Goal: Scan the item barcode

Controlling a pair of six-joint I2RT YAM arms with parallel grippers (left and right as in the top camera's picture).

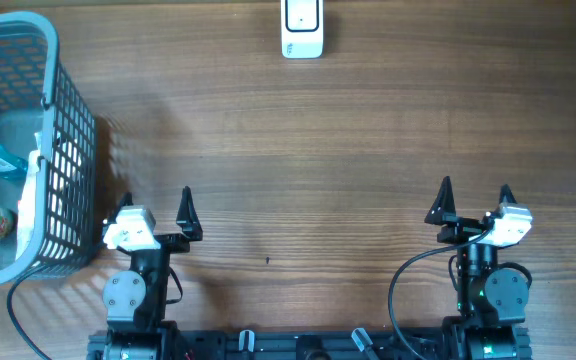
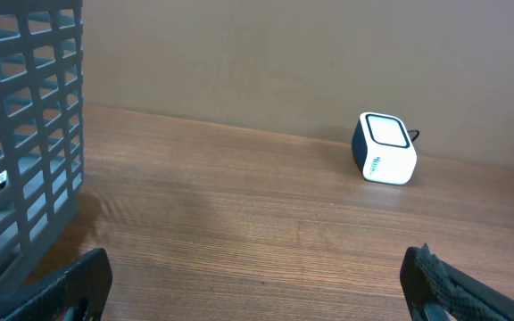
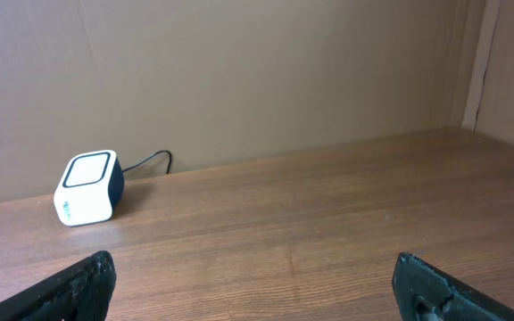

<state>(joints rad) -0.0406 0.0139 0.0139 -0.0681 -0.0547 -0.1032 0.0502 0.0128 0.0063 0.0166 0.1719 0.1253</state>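
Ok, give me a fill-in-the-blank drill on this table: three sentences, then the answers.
The left pincer and the right pincer both stand ____ and hold nothing.
The grey plastic mesh basket sits on the robot's ____ side.
The white cube-shaped scanner stands at the ____ edge of the brown wooden table, opposite the arms.
Missing words: open; left; far.
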